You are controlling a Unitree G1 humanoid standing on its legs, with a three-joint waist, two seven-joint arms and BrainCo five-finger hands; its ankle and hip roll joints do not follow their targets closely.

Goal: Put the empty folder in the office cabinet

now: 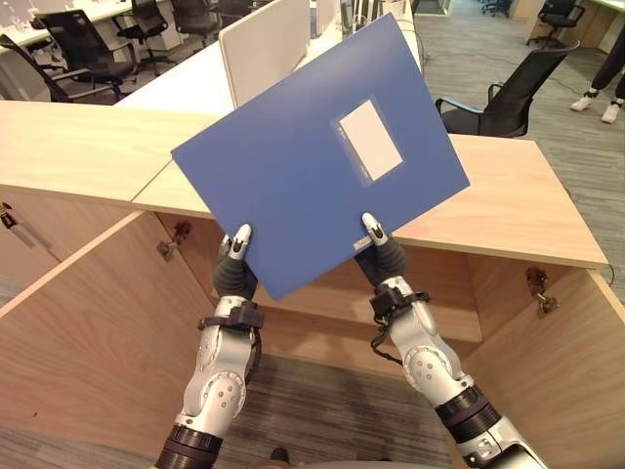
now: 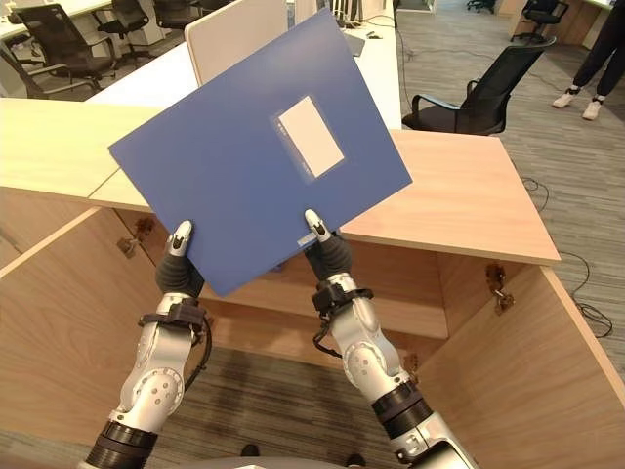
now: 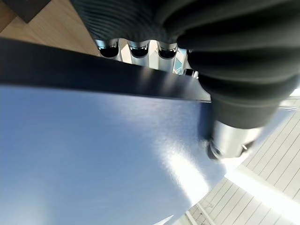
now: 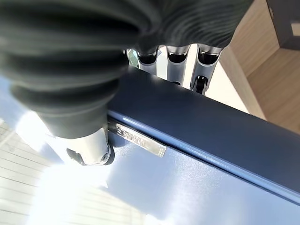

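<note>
A blue folder [image 1: 312, 161] with a white label is held up in front of me, tilted, above the open wooden cabinet [image 1: 508, 210]. My left hand [image 1: 235, 262] pinches its lower left edge, thumb on the near face and fingers behind. My right hand [image 1: 383, 256] pinches the lower right edge the same way. In the left wrist view the folder [image 3: 93, 168] lies between thumb and fingers [image 3: 133, 49]; the right wrist view shows the folder [image 4: 197, 178] clamped likewise under the fingers [image 4: 176, 63].
The cabinet's two doors [image 1: 88, 342] [image 1: 576, 371] stand open to either side, with a dark opening [image 1: 322, 322] below the top. Desks, a white partition [image 1: 264, 44] and black office chairs [image 1: 513, 93] stand behind. A person's legs [image 1: 605, 78] show at far right.
</note>
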